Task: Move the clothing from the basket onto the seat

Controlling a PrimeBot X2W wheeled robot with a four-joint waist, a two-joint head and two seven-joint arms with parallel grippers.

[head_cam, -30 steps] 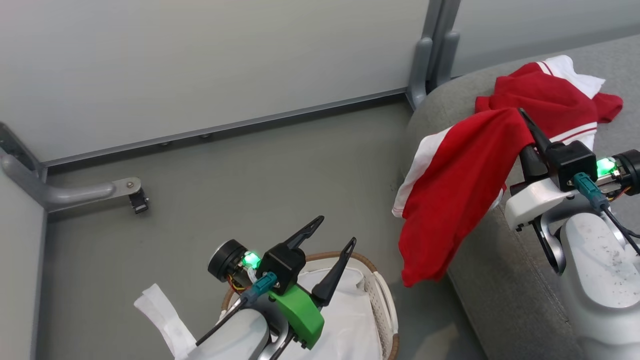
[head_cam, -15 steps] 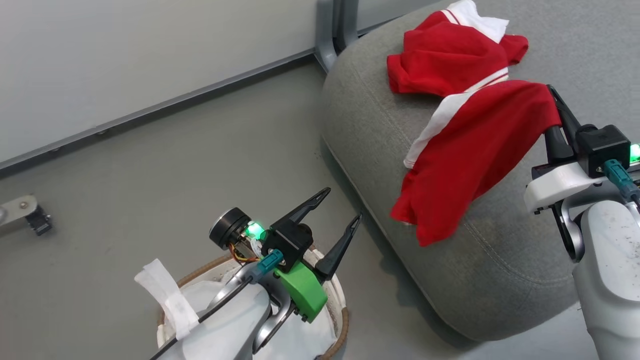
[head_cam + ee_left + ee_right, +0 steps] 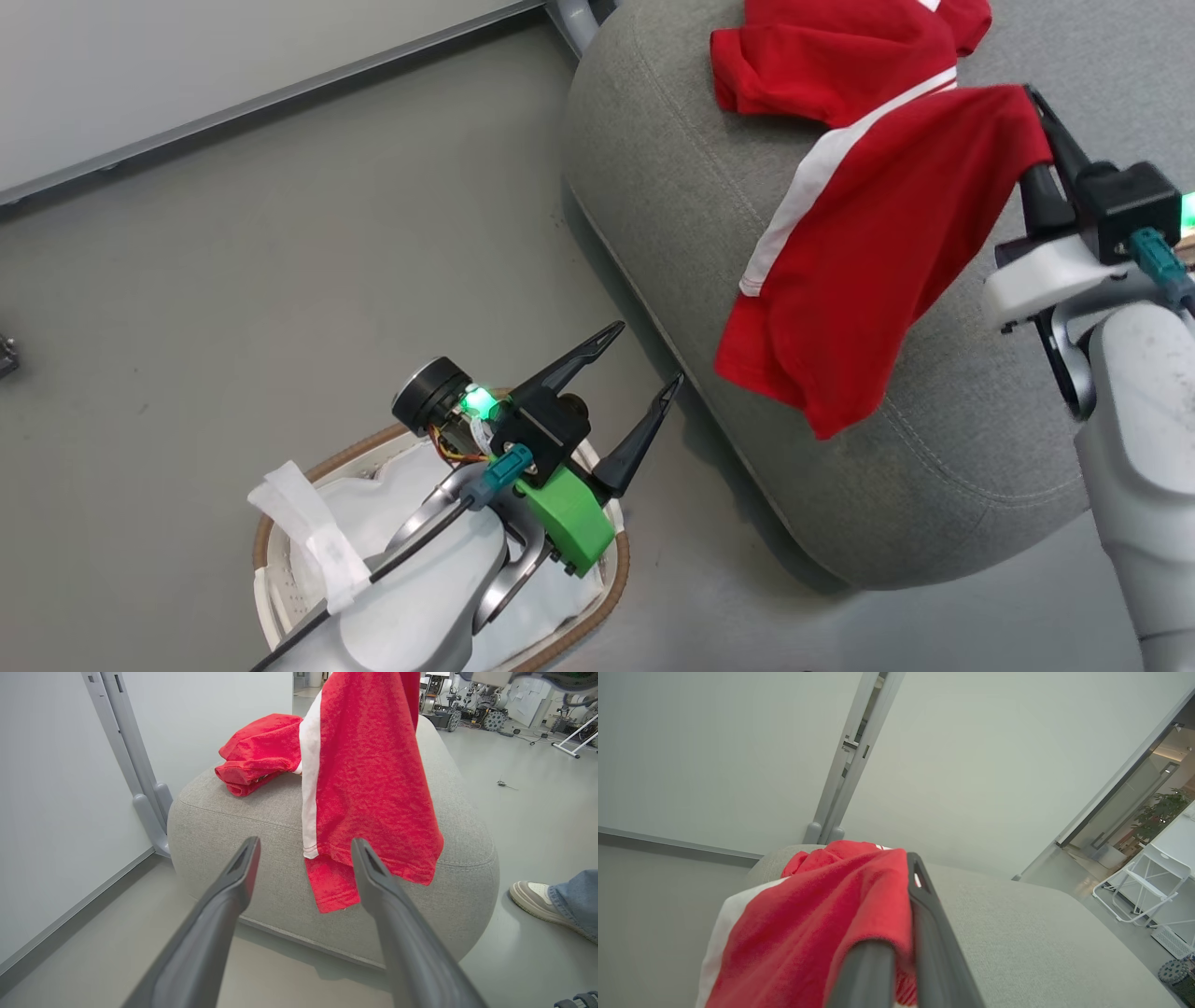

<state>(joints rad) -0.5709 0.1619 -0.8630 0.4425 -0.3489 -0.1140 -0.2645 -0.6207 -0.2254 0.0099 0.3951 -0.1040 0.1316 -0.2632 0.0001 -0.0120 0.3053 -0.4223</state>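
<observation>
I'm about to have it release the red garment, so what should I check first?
1. Right gripper shut on held garment: ok.
2. Held garment wholly above the seat: cannot tell; it hangs near the edge.
3. Other garment lying on the seat: ok.
4. Left gripper open, free of cloth: ok.
5. Basket free of red: cannot tell; the left arm hides part.

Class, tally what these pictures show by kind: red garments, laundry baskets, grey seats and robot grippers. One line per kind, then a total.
Red garments: 2 (lying garment on the seat; hanging garment held by the right gripper)
Baskets: 1 (basket)
Seats: 1 (seat)
Grippers: 2 (left gripper; right gripper)
Total: 6
</observation>
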